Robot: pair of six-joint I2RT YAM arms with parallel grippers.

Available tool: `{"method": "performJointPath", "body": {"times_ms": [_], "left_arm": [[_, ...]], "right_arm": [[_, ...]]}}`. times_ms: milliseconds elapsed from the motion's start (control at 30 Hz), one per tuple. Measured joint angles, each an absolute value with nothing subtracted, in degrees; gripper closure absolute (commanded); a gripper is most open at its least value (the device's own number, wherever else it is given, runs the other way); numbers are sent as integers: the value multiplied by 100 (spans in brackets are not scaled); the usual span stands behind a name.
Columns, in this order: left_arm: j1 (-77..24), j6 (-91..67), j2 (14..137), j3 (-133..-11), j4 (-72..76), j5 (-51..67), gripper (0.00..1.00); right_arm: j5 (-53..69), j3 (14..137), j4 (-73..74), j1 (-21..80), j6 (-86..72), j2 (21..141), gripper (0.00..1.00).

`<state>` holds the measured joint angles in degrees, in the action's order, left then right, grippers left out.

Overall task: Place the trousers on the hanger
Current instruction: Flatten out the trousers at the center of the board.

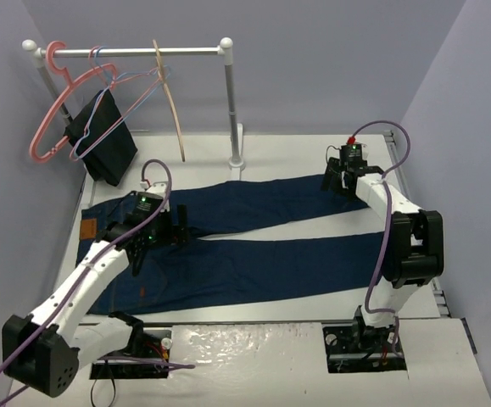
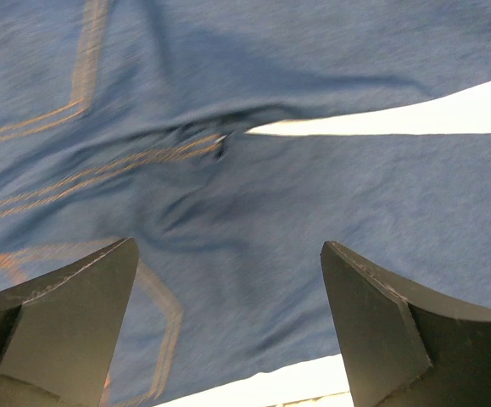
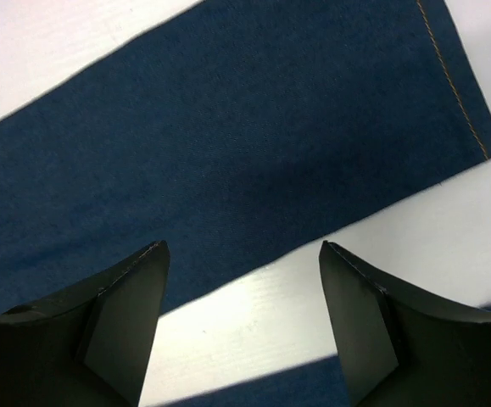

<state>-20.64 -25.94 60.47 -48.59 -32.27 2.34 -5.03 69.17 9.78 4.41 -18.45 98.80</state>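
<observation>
Between the widely spread fingers of the left end effector nothing is gripped. Beneath it the dark navy denim of the trousers is seen at the crotch, where the two legs part and a thin wedge of the white bench shows. Orange-brown stitching is traced in lines over the seat to the left. Whether the fingertips touch the cloth cannot be told. Between the equally wide-set fingers of the right end effector nothing is held either. It is poised over the end of the far leg, whose hem is edged with a fine orange seam.

Seen from above, the trousers are laid flat across the bench, with the waist to the left and both legs run out to the right. The left arm is stretched from its base forward and rightward, with the wrist bent down over the seat. The right arm is raised at the elbow near the right edge, and its forearm is reached forward to the far hem. A tan patch is sewn at the waistband; its writing is too small to be read.

The hanger, of pale wood, is hung on the rail behind the trousers, well apart from both end effectors. Beside it on the rail are wire hangers, a pink hanger and a black cloth.
</observation>
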Motion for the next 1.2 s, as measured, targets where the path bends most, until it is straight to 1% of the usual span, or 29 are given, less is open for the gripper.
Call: {"method": "performJointPath", "body": {"times_ms": [167,433,533,700,800,867,1000,1067,1133,1200], "left_arm": [[-2389,-2867,7053,-4991,-2490,-80,15],[-2477,-3299,8509,-5030,-1508,-334,21],[-2511,-3530,8730,-4832,-1251,-363,21],[-2553,-3712,8736,-4651,-1085,-401,21],[-2572,-3679,8472,-4670,-1308,-341,20],[-2592,-3667,7981,-4672,-1589,-347,20],[-2644,-3720,6590,-4680,-2115,-486,20],[-2655,-3855,6011,-4610,-2268,-536,20],[-2657,-4038,5675,-4335,-2293,-543,20],[-2657,-4245,5541,-3934,-2385,-539,20]], "right_arm": [[-262,6956,529,396,-1942,10244,31],[-157,6963,122,267,-2139,11012,31],[-167,6958,-49,110,-2234,11107,31],[-395,6988,22,-156,-2303,11115,30],[-739,6960,255,19,-2336,10865,28],[-890,6749,281,432,-2473,10377,26],[-916,5888,267,1372,-2950,8874,27],[-902,5335,147,1615,-3221,8179,27],[-904,4669,154,1721,-3517,7595,27],[-902,4066,273,1780,-3820,7296,26]]}}
